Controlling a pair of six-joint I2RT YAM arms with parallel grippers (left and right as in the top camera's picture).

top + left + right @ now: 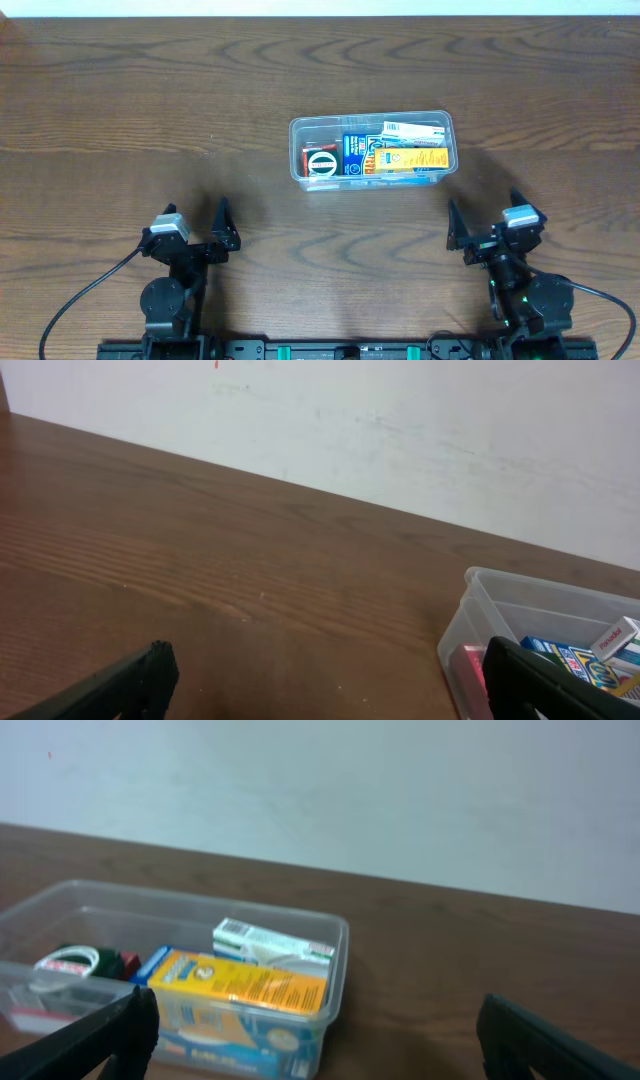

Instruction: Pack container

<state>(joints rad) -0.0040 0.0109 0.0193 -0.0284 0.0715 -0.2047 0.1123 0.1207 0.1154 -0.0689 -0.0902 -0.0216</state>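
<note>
The clear plastic container [371,150] sits on the table's middle, slightly toward the far side, holding several small boxes: a red-and-black one [320,162], a blue one [353,155], a yellow-orange one [410,160] and a white-green one [412,129]. The container [175,975] and the yellow box [240,982] fill the right wrist view's lower left; in the left wrist view the container [500,605] shows at the lower right. My left gripper [195,228] rests near the front left, open and empty. My right gripper [487,218] moves near the front right, open and empty.
Brown wooden table [150,120] runs to a white wall [400,420] at the far edge. Both arm bases and their cables sit along the front edge.
</note>
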